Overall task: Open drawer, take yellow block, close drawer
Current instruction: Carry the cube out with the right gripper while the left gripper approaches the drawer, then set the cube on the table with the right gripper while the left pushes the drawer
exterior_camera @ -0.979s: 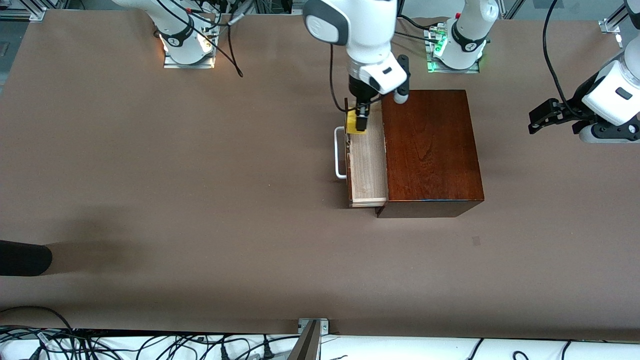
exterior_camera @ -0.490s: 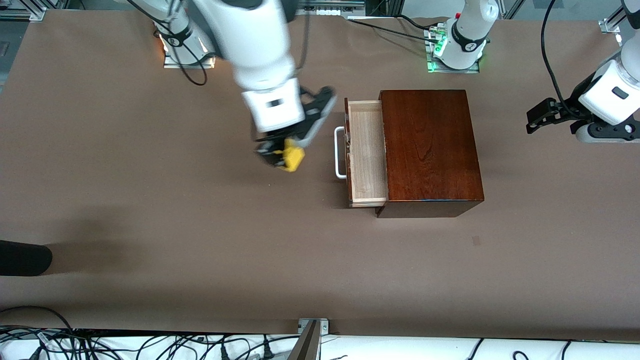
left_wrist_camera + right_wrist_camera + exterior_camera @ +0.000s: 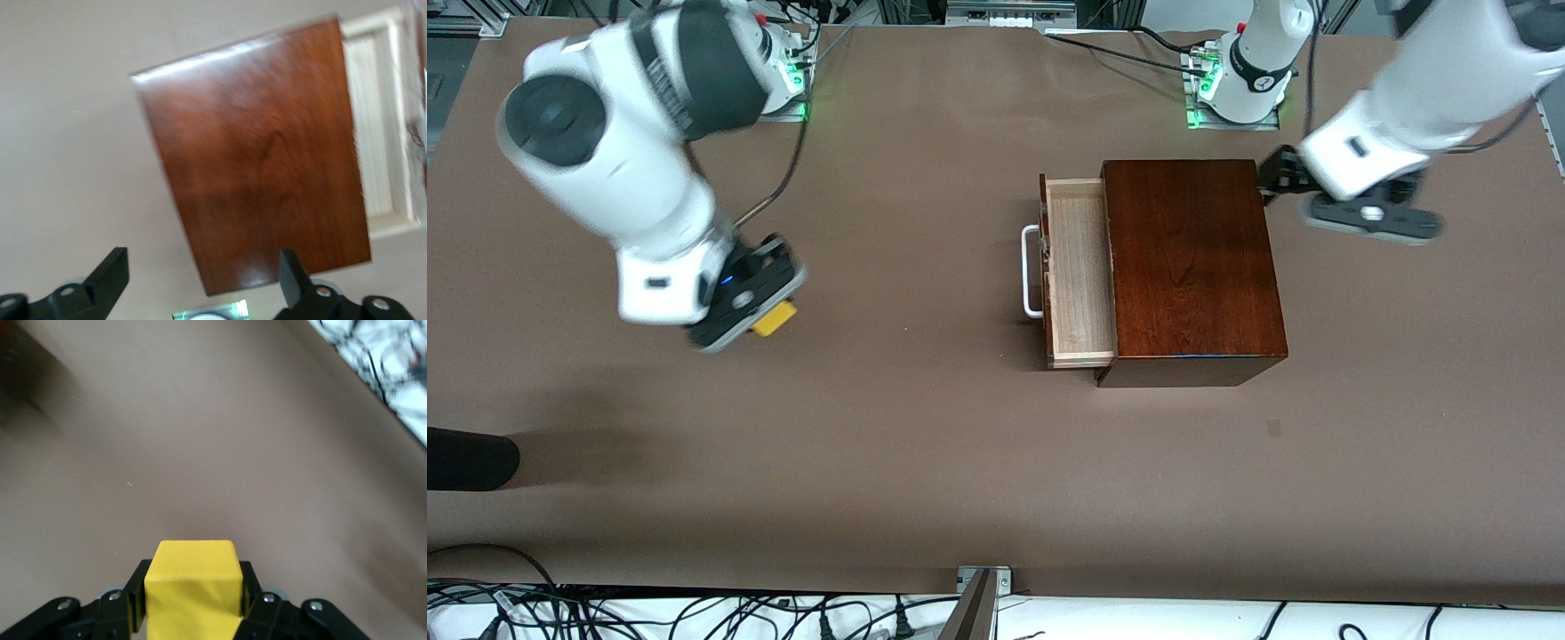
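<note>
Clamped on the yellow block (image 3: 193,583), the right pincer (image 3: 760,311) hangs over bare counter (image 3: 925,427) toward the right arm's end. Left pincer (image 3: 203,283) hovers with fingers spread wide over the wooden box (image 3: 1192,267); the drawer (image 3: 1080,271) stands pulled out.

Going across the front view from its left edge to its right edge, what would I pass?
Right hand gripping the small yellow block → white U-shaped handle → pale open drawer → glossy reddish-brown wooden box → left hand.
</note>
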